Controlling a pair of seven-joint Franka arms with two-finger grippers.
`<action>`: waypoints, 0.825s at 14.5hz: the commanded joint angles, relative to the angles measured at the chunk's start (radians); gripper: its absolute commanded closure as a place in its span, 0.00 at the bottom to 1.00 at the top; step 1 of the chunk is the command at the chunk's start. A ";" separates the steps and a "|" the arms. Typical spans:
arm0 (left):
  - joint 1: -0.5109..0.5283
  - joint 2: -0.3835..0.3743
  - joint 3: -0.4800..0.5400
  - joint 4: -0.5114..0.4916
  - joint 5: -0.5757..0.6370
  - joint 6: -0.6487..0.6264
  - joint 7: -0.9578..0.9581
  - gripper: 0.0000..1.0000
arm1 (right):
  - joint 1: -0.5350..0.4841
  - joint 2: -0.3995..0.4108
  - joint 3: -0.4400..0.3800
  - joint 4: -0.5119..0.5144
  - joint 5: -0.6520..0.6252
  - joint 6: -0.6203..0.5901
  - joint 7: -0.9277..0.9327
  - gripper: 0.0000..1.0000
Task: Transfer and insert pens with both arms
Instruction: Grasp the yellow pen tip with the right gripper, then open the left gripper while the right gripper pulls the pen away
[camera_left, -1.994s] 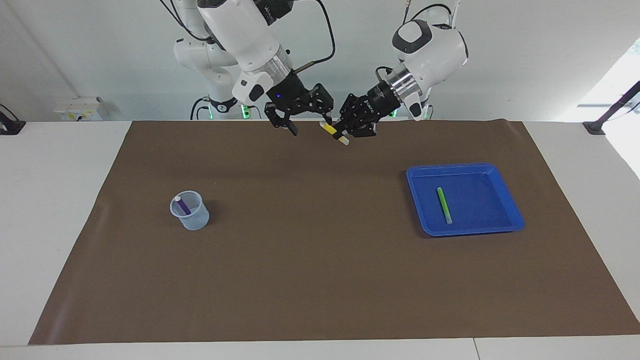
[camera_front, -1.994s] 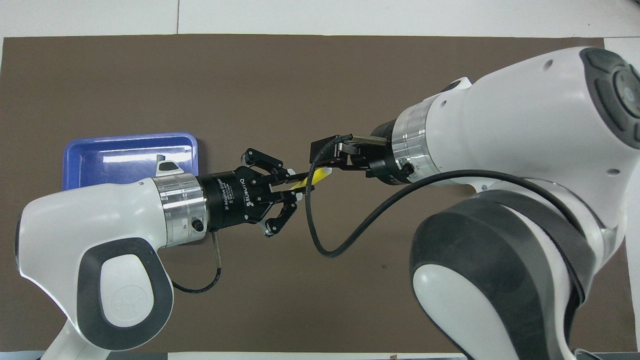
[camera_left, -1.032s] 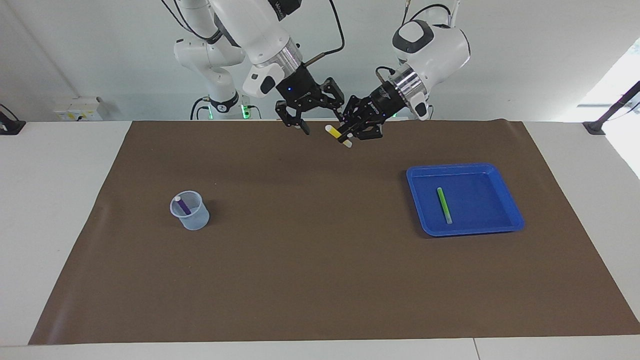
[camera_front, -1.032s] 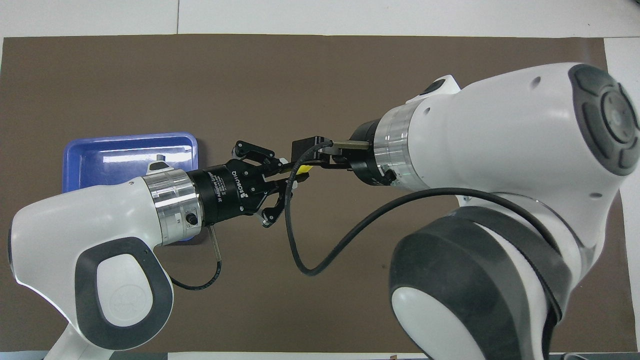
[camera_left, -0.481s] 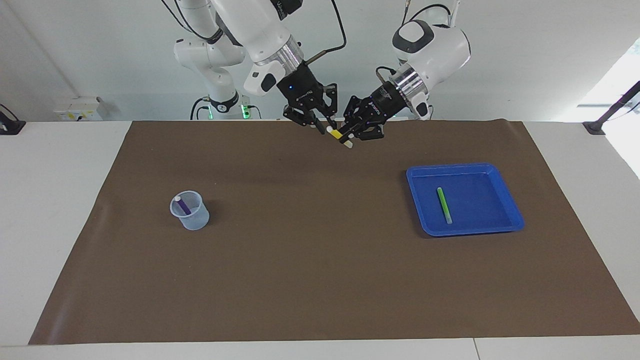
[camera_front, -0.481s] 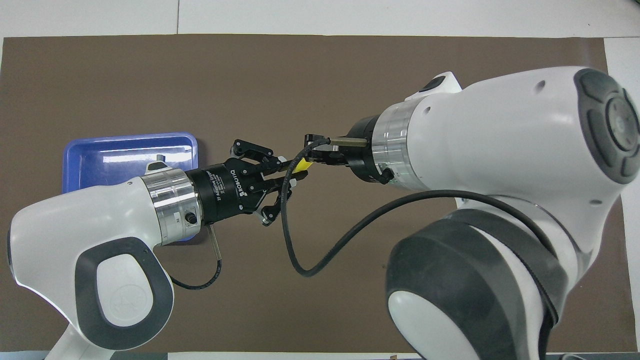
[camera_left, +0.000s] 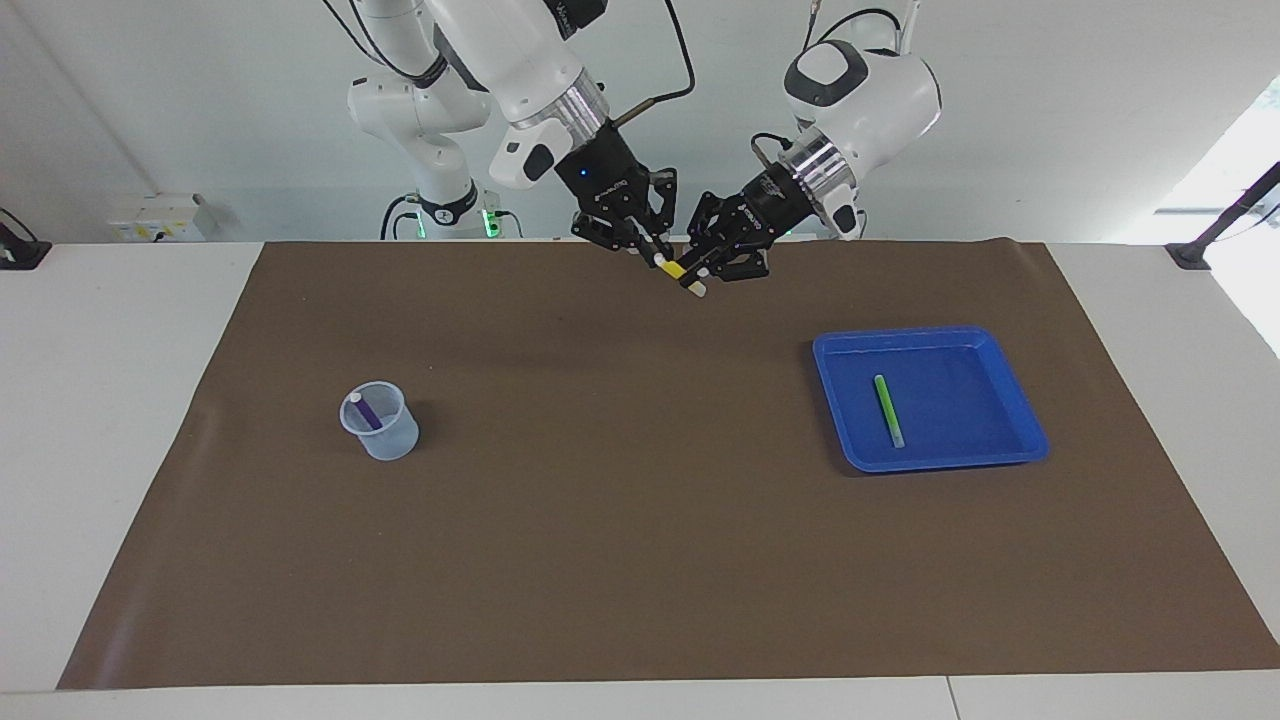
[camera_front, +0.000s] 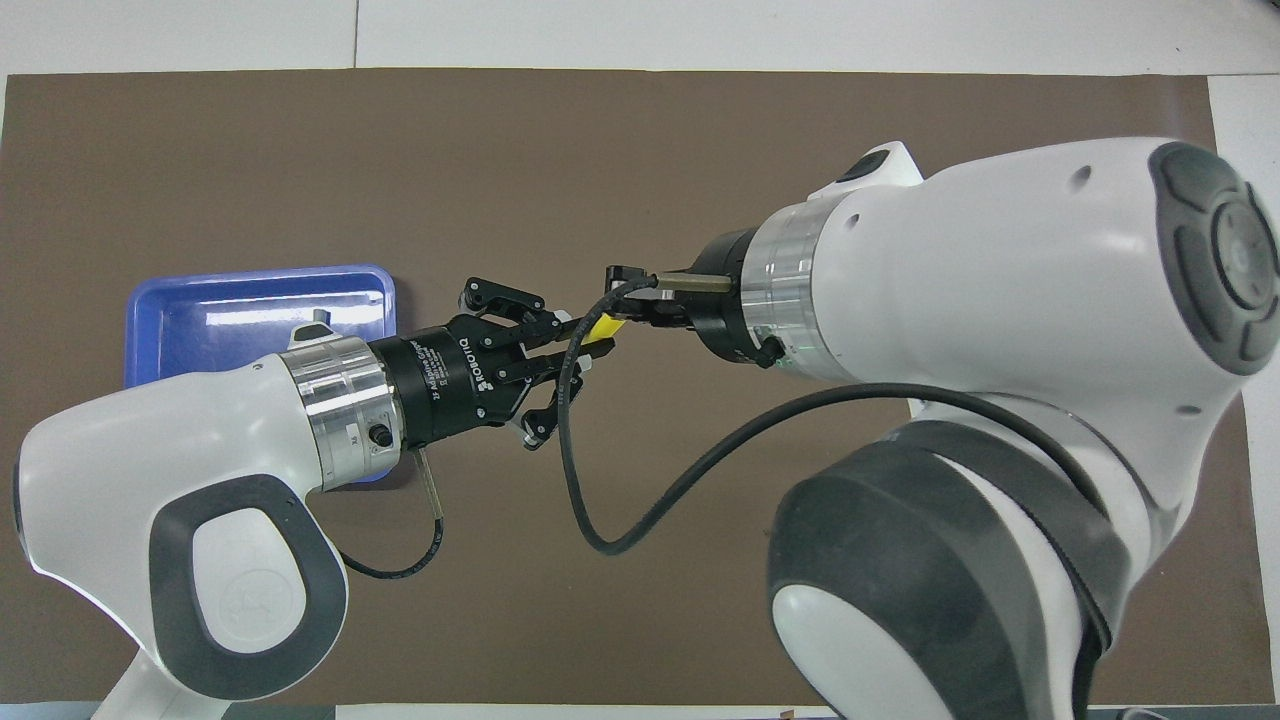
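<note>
Yellow pen, green pen, purple pen; blue tray; brown mat.

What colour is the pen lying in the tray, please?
Green, with a pale tip; the pen in the blue tray shows best in the facing view.

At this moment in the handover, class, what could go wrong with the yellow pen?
1. The yellow pen is held in the air between the left end effector and the right end effector; if one lets go before the other grips firmly, it could fall onto the brown mat.
2. The right end effector seems to grip only one tip, so the pen may tilt and miss the cup that holds the purple pen.
</note>
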 joint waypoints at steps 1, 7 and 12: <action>-0.019 -0.032 0.008 -0.028 -0.025 0.024 0.002 0.00 | -0.007 0.003 0.009 -0.006 -0.041 0.020 -0.020 1.00; -0.018 -0.032 0.010 -0.030 -0.024 0.023 -0.002 0.00 | -0.020 -0.003 -0.005 -0.064 -0.125 0.020 -0.055 1.00; 0.059 -0.033 0.016 -0.042 -0.008 -0.012 0.001 0.00 | -0.018 -0.045 -0.149 -0.161 -0.268 0.023 -0.288 1.00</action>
